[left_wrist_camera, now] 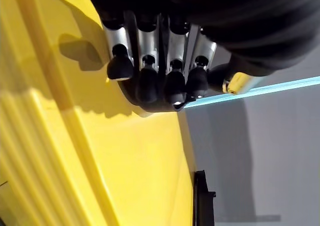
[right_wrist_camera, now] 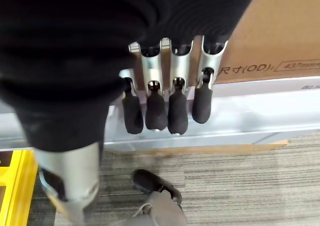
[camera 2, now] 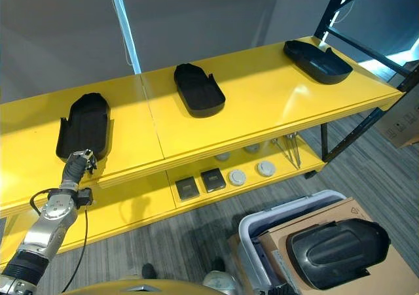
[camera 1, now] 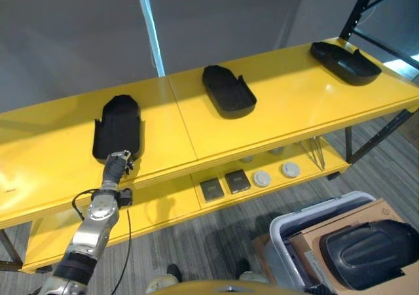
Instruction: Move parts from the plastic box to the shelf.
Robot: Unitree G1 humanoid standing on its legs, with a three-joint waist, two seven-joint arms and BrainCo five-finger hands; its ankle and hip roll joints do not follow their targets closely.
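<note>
Part point(camera 1: 118, 127) at left hand point(camera 1: 116, 162)

We can't see the near end of the black part point(camera 1: 118, 126) behind the left hand point(camera 1: 116, 165). The plastic box point(camera 1: 298, 226) and the part inside point(camera 1: 368, 252) get cut off at the edge.

The left arm reaches forward and up from the lower left, its left hand point(camera 1: 116, 164) raised at the end with fingers point(left_wrist_camera: 145, 80) curled loosely in a row, thumb set apart. The right hand point(right_wrist_camera: 165, 100) hangs low, fingers relaxed and pointing downward, holding nothing.
</note>
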